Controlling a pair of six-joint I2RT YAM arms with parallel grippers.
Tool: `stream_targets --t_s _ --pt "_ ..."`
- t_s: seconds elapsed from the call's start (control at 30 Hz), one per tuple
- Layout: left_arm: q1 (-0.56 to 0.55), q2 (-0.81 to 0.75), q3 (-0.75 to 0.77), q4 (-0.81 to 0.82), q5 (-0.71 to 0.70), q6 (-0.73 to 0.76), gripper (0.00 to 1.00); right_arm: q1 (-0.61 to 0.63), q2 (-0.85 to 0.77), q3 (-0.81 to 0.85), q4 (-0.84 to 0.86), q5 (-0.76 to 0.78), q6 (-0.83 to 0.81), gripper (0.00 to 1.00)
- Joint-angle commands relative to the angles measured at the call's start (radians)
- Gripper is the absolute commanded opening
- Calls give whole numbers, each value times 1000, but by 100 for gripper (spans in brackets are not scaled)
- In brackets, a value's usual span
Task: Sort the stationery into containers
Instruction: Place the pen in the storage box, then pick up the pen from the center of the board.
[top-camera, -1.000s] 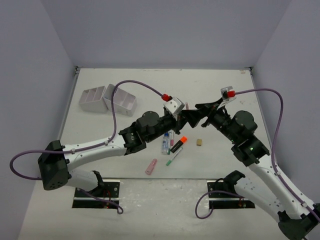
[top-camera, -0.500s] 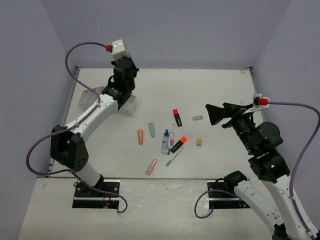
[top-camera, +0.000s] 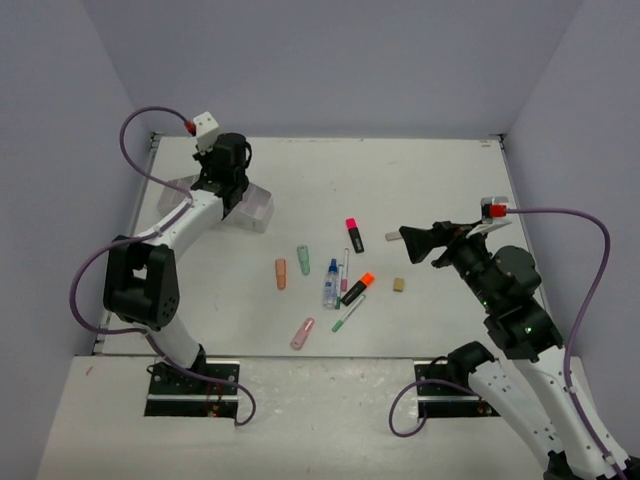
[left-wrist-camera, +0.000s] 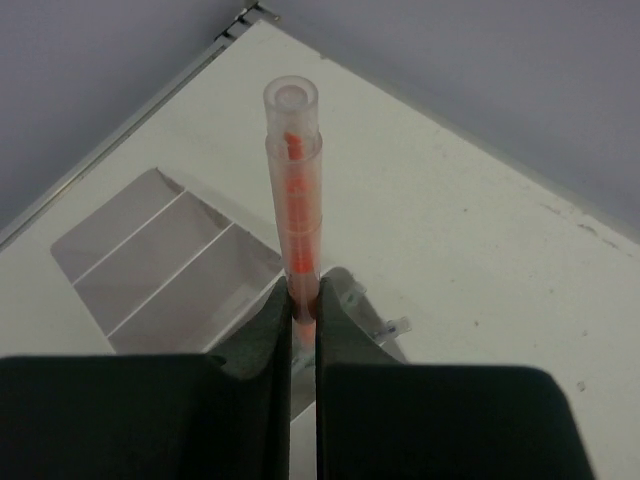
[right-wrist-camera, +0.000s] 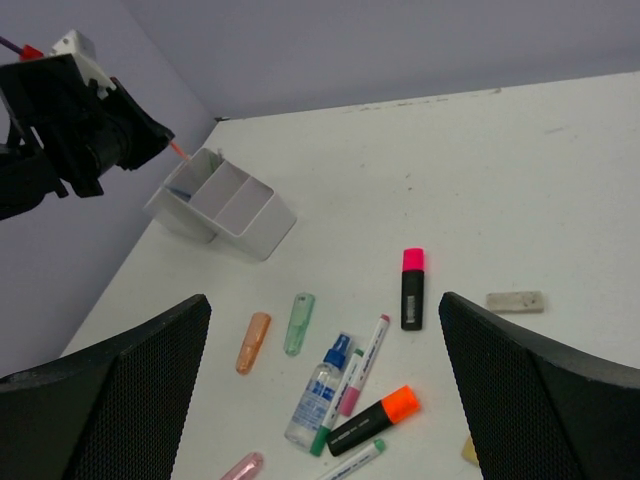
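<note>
My left gripper (left-wrist-camera: 303, 300) is shut on a clear pen with orange-red ink (left-wrist-camera: 293, 190) and holds it above the white organiser (left-wrist-camera: 170, 260) at the table's back left (top-camera: 250, 208). My right gripper (right-wrist-camera: 322, 300) is open and empty, hovering right of the loose stationery (top-camera: 408, 247). On the table lie a pink-capped black highlighter (right-wrist-camera: 412, 288), an orange-capped black highlighter (right-wrist-camera: 375, 419), a blue-capped clear bottle (right-wrist-camera: 320, 392), an orange highlighter (right-wrist-camera: 253, 342), a green one (right-wrist-camera: 298, 322), a pink one (top-camera: 302, 333), thin pens (right-wrist-camera: 362, 366) and a tan eraser (right-wrist-camera: 516, 301).
A second, light grey eraser (top-camera: 398, 285) lies right of the pile. The organiser's compartments (right-wrist-camera: 228, 196) are open at the top. Grey walls close in the table at the left, back and right. The left arm (top-camera: 150, 270) stretches along the table's left side.
</note>
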Motion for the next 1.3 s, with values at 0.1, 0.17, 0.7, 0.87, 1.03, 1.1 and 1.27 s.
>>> stream_targets --t_s 0.1,0.17,0.7,0.87,1.03,1.1,1.27 --pt "16 -44 -142 66 -49 -99 0 -4 -1 -16 53 -39 -15 99" --pt "16 -35 -161 67 -49 -114 0 -4 -1 -16 54 -44 -18 99" --pt "11 -144 -181 42 12 -117 55 -4 26 -4 55 -58 -24 99" --pt "-26 -245 -150 -2 45 -94 62 -4 100 -3 57 -85 -30 99" --pt "-105 -375 -58 -205 100 -101 89 -4 235 3 50 -156 -19 99" --pt "-136 -455 -62 -324 188 -140 100 -3 316 -4 63 -170 33 99" --pt "-162 -655 -180 -472 356 -169 100 96 505 35 63 -93 50 99"
